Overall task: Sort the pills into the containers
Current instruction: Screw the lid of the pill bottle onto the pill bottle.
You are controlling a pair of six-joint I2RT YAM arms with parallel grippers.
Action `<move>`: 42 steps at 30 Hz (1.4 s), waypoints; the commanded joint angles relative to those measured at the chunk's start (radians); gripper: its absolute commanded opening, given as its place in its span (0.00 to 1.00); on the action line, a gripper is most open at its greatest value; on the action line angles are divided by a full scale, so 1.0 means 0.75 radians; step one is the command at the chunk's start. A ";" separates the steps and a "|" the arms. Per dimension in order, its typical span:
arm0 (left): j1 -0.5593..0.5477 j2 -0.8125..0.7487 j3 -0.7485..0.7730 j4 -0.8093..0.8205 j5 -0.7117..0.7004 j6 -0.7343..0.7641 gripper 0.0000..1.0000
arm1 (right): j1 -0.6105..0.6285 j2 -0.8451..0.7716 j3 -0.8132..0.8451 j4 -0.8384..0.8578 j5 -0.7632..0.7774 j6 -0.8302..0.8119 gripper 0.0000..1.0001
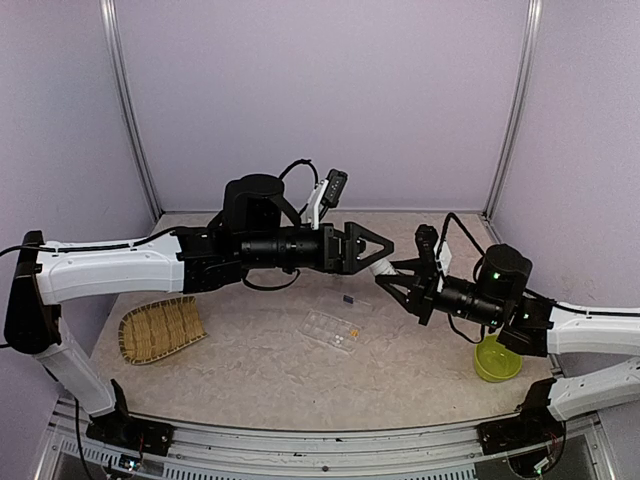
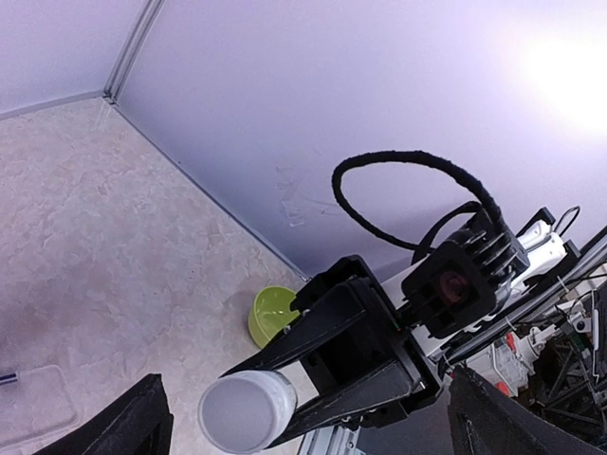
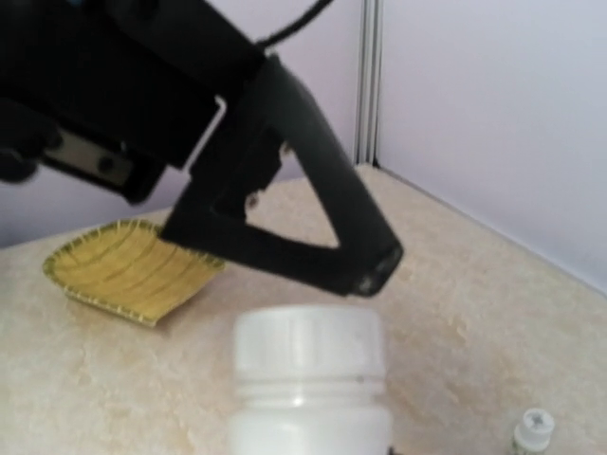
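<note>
Left end effector point(image 1: 385, 255): spread wide and holding nothing, raised over the middle of the tabletop point(image 1: 250, 370) and aimed at the other arm.
Its finger point(image 3: 313, 199): 1 dark finger slanted down to just above the cap; I could not tell whether it touched.
Right end effector point(image 1: 396, 279): pressed in on a white bottle point(image 3: 308, 389), held in the air with its cap end toward the left arm.
Cap point(image 3: 308, 346): seated on the bottle, between the 2 spread fingers as the left wrist saw it.
Containers point(image 1: 322, 325): a clear compartment box flat on the tabletop, below the 2 end effectors and nearer the bases, its lid apparently laid open on the far side.
Pills point(image 1: 351, 333): a few orange-yellow specks sat in compartments at the box's right end.
Dark speck point(image 1: 348, 298): 1 lay by the far edge, but in the lid or on the tabletop I could not tell.
Around: a lime-green bowl point(image 1: 497, 358) under the right arm and a woven tray point(image 1: 160, 328) off to the left, both well apart from the box.
Step in hand: I judged it to be handing the bottle over from the right gripper to the left.
Doing it well: centre the spread fingers on the bottle's free end, far enough on to hold the whole bottle, and close squarely. Let the right grip open only once the left grip holds firm. Keep the mouth tipped upward so nothing spills.
</note>
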 commanded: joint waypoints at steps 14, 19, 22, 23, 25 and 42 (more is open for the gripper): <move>-0.019 0.057 0.014 0.108 -0.002 -0.045 0.99 | 0.009 -0.030 -0.013 0.122 0.070 0.036 0.23; -0.021 0.063 0.016 0.117 0.001 -0.045 0.99 | 0.011 -0.009 -0.002 0.111 0.067 0.036 0.24; -0.021 0.052 0.010 0.132 -0.003 -0.042 0.99 | 0.011 0.014 0.006 0.098 0.069 0.036 0.24; -0.022 0.048 0.007 0.138 -0.004 -0.041 0.99 | 0.010 0.020 0.006 0.097 0.068 0.037 0.24; -0.023 0.038 0.000 0.154 -0.004 -0.040 0.99 | 0.011 0.027 0.007 0.096 0.069 0.039 0.24; -0.034 0.034 -0.025 0.284 0.088 -0.093 0.99 | 0.016 0.101 0.032 0.114 0.006 0.054 0.23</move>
